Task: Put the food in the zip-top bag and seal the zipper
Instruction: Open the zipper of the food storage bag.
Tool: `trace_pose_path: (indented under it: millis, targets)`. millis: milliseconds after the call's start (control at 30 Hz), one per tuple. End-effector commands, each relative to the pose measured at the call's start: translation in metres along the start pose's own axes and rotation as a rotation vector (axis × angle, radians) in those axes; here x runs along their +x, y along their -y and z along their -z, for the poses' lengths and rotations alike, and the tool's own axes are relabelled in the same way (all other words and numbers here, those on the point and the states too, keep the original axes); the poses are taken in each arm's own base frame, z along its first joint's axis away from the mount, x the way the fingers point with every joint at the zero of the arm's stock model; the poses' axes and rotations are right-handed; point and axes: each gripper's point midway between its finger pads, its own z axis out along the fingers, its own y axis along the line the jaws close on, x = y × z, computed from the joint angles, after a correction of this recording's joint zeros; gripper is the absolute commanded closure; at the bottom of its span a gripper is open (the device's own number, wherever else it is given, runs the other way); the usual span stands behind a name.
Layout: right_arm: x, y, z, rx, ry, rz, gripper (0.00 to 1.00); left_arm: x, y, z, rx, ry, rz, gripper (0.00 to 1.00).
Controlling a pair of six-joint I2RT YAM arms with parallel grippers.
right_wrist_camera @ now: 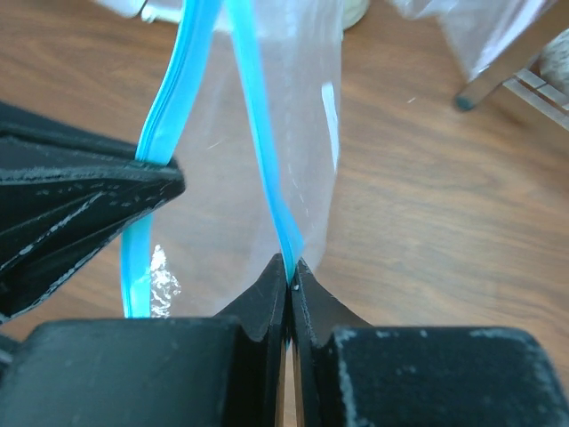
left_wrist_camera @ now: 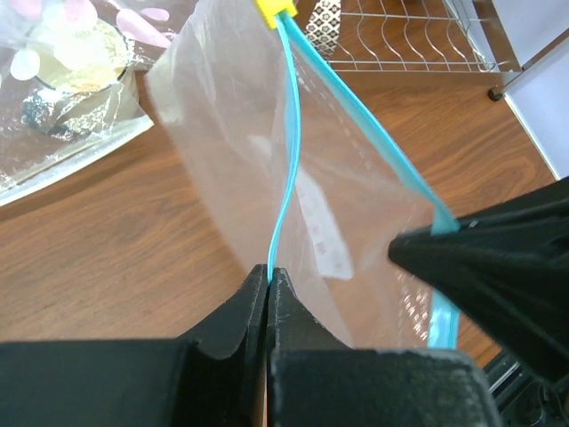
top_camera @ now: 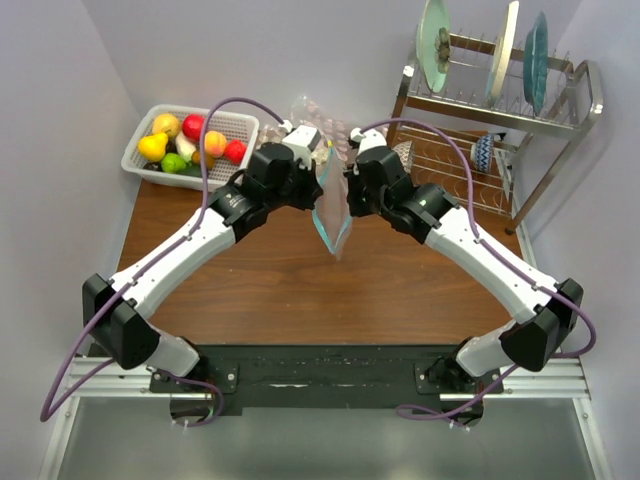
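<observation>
The step in hand is opening the bag [top_camera: 335, 225], with no food [top_camera: 190, 140] in it yet.

- **Left gripper [left_wrist_camera: 269, 283]:** it is clenched on 1 lip of the zipper [left_wrist_camera: 289, 160].
- **Right gripper [right_wrist_camera: 289, 274]:** it is pinched tight on the other lip.
- **Bag:** it hangs between the 2 grippers, over the middle of the table [top_camera: 270, 290]. It looks empty.
- **Zipper:** the 2 blue lips stand a little apart between the grippers. They meet at the yellow slider [left_wrist_camera: 274, 11] at the far end, so the mouth is already unzipped but narrow.
- **Food:** the fruit lies in the white basket [top_camera: 242, 122] at the far left corner, well apart from the bag.

**Next move.** I judge the grippers should draw apart sideways, gently, to spread the mouth wide.

**After that.** With both grippers busy, 1 must let go to fetch a piece. The bag needs to rest on the table, or hang from 1 lip, with the mouth gaping.

**Risk.** The film is thin, so a hard pull may slip a lip out of the fingers.
</observation>
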Motion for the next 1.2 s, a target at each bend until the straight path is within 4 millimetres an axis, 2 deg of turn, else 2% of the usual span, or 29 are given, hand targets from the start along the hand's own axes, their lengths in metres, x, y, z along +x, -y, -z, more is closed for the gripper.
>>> trace_pose_path:
  millis: [0, 67, 133, 167, 200, 233, 267, 300, 333, 367, 400, 433, 467, 533, 567, 600, 633, 667, 733, 833, 900, 1000, 1100, 1133, 1167]
  targets:
    - [-0.037, 0.021, 0.026, 0.112, 0.089, 0.065, 0.96, -0.028, 0.013, 0.016, 0.037, 0.061, 0.001, 1.0]
    - [-0.047, 0.026, 0.034, 0.136, 0.104, 0.09, 0.96, -0.03, 0.022, 0.015, 0.087, 0.071, 0.02, 1.0]
    - [-0.046, 0.031, 0.039, 0.156, 0.083, 0.117, 0.96, -0.017, 0.03, 0.008, 0.142, 0.043, 0.055, 1.0]
    - [-0.049, 0.031, 0.039, 0.16, 0.074, 0.13, 0.96, -0.019, 0.034, 0.004, 0.177, 0.061, 0.067, 1.0]
    - [-0.042, 0.033, 0.038, 0.168, 0.041, 0.147, 0.96, -0.011, 0.042, -0.001, 0.228, 0.04, 0.082, 1.0]
    - [-0.04, 0.031, 0.036, 0.163, 0.026, 0.155, 0.96, 0.007, 0.042, -0.009, 0.242, 0.004, 0.111, 1.0]
    - [-0.034, 0.031, 0.032, 0.162, 0.006, 0.167, 0.96, 0.006, 0.046, -0.014, 0.269, 0.025, 0.126, 1.0]
    - [-0.028, 0.031, 0.026, 0.163, -0.014, 0.172, 0.96, 0.015, 0.049, -0.019, 0.295, 0.013, 0.14, 1.0]
    - [-0.023, 0.03, 0.022, 0.159, -0.024, 0.172, 0.97, 0.036, 0.045, -0.026, 0.295, -0.023, 0.174, 1.0]
    - [-0.009, 0.029, 0.014, 0.147, -0.058, 0.178, 0.97, 0.035, 0.044, -0.029, 0.309, -0.001, 0.186, 1.0]
    - [-0.006, 0.026, 0.008, 0.136, -0.052, 0.172, 0.97, 0.037, 0.045, -0.032, 0.325, 0.015, 0.192, 1.0]
    - [-0.001, 0.023, 0.003, 0.129, -0.056, 0.17, 0.97, 0.054, 0.039, -0.036, 0.311, -0.011, 0.208, 1.0]
    - [0.016, 0.022, -0.005, 0.114, -0.092, 0.173, 0.97, 0.058, 0.034, -0.039, 0.302, -0.007, 0.211, 1.0]
    - [0.024, 0.014, -0.015, 0.084, -0.088, 0.164, 0.97, 0.082, 0.022, -0.044, 0.264, -0.045, 0.218, 1.0]
    - [0.04, 0.014, -0.022, 0.08, -0.118, 0.168, 0.97, 0.086, 0.016, -0.046, 0.249, -0.046, 0.221, 1.0]
    - [0.043, 0.008, -0.028, 0.058, -0.113, 0.163, 0.97, 0.093, 0.011, -0.047, 0.235, -0.056, 0.224, 1.0]
    - [0.048, 0.006, -0.031, 0.05, -0.118, 0.159, 0.97, 0.111, 0.003, -0.049, 0.215, -0.088, 0.227, 1.0]
    - [0.06, 0.008, -0.035, 0.05, -0.137, 0.159, 0.97, 0.117, -0.004, -0.05, 0.198, -0.097, 0.232, 1.0]
    - [0.069, 0.007, -0.041, 0.047, -0.144, 0.162, 0.97, 0.137, -0.015, -0.049, 0.17, -0.135, 0.239, 1.0]
    - [0.08, 0.011, -0.042, 0.062, -0.168, 0.168, 0.96, 0.153, -0.027, -0.046, 0.132, -0.163, 0.235, 1.0]
    - [0.081, 0.009, -0.039, 0.048, -0.172, 0.161, 0.93, 0.157, -0.033, -0.043, 0.105, -0.175, 0.228, 1.0]
    - [0.079, -0.005, -0.033, -0.031, -0.175, 0.131, 0.86, 0.156, -0.035, -0.041, 0.092, -0.167, 0.22, 1.0]
    - [0.077, -0.014, -0.029, -0.074, -0.185, 0.105, 0.77, 0.151, -0.033, -0.039, 0.105, -0.151, 0.22, 1.0]
    - [0.077, -0.016, -0.029, -0.078, -0.188, 0.103, 0.7, 0.153, -0.032, -0.039, 0.108, -0.151, 0.224, 1.0]
    - [0.076, -0.016, -0.029, -0.079, -0.189, 0.1, 0.68, 0.147, -0.03, -0.037, 0.121, -0.129, 0.224, 1.0]
